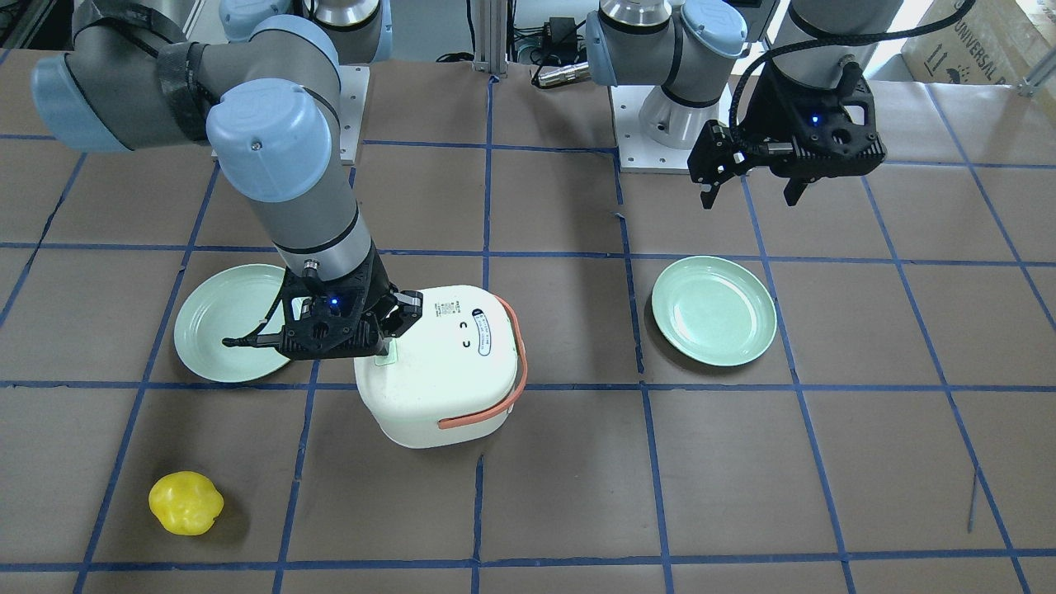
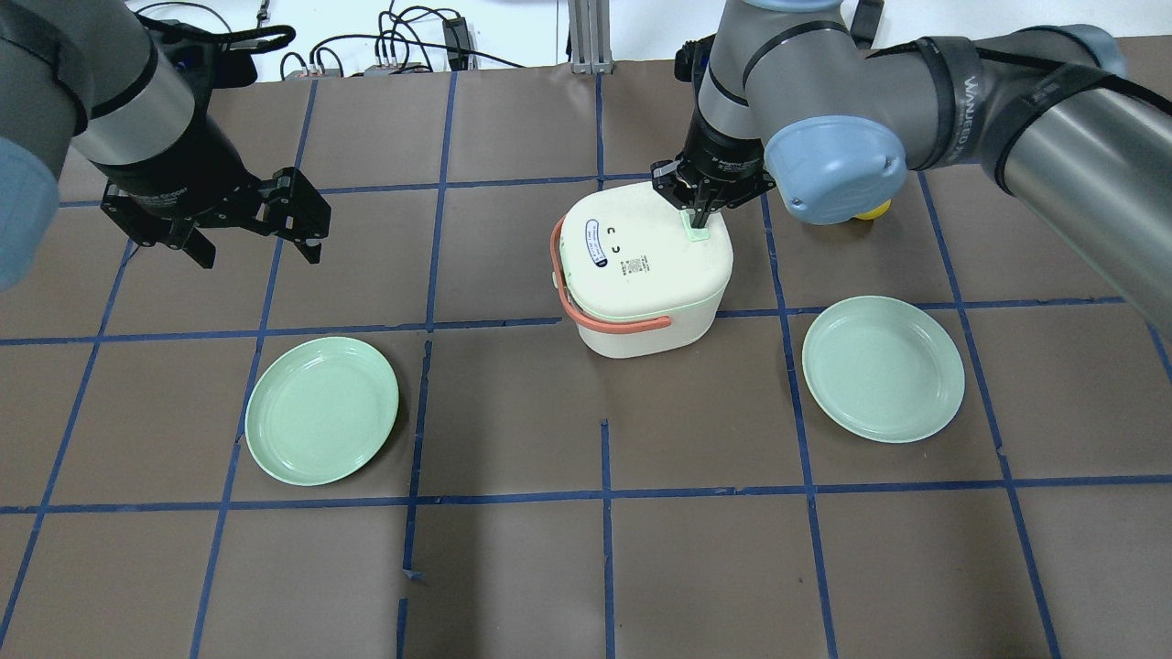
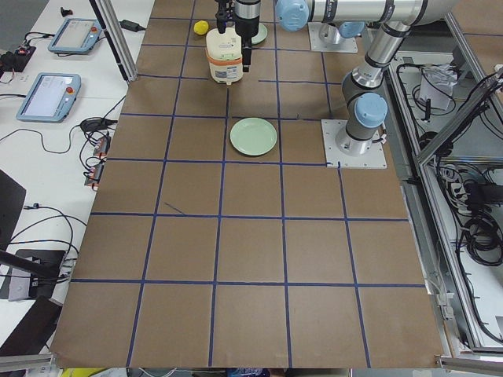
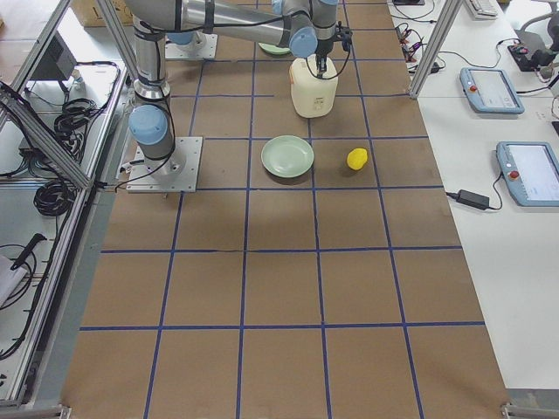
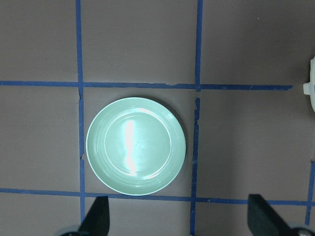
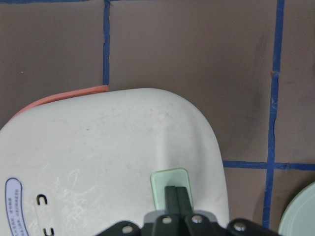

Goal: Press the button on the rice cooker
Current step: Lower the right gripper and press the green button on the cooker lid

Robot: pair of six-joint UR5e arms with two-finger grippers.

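Observation:
A white rice cooker (image 2: pixel 641 275) with an orange handle (image 2: pixel 613 320) stands mid-table; it also shows in the front view (image 1: pixel 441 367). Its pale green button (image 6: pixel 170 188) sits near one corner of the lid (image 2: pixel 699 231). My right gripper (image 6: pixel 177 196) is shut, fingertips together and resting on the button (image 1: pixel 385 355). My left gripper (image 2: pixel 252 243) is open and empty, hovering above the table far from the cooker; its fingers (image 5: pixel 96 219) frame a green plate in the left wrist view.
Two pale green plates lie on the table, one (image 2: pixel 322 409) under my left gripper's side, one (image 2: pixel 883 368) near the cooker on the right side. A yellow pepper-like object (image 1: pixel 186 502) lies beyond the right arm. Blue tape lines grid the brown table.

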